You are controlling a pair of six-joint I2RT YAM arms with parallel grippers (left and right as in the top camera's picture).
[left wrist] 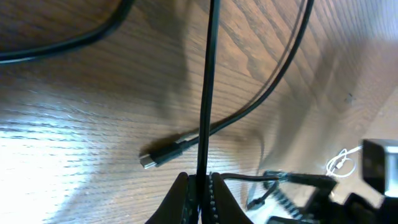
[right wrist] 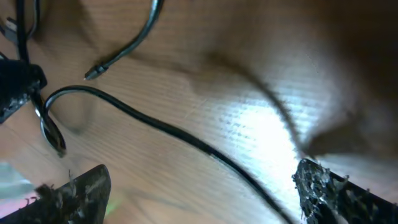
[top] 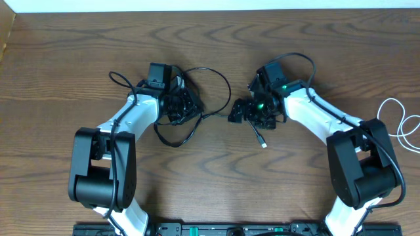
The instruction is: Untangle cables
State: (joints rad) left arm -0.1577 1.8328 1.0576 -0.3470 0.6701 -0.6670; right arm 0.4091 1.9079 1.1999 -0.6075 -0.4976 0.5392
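The black cable [top: 211,69] loops over the wooden table between my two arms. One plug end [top: 262,143] lies just in front of the right gripper. My left gripper [top: 182,105] is shut on a taut stretch of this cable [left wrist: 205,93], which rises straight up from the closed fingertips [left wrist: 200,186]. Another plug end [left wrist: 150,160] rests on the wood just beyond them. My right gripper [top: 244,113] is wide open and low over the table. The black cable [right wrist: 186,140] runs diagonally above the wood between its fingers [right wrist: 311,183], untouched. The white cable [top: 401,123] lies loose at the far right.
The thicker black arm wires [top: 298,59] arch over each wrist. Bare wood table [top: 216,177] stretches in front of the grippers. The table's left edge [top: 8,29] shows at the top left corner.
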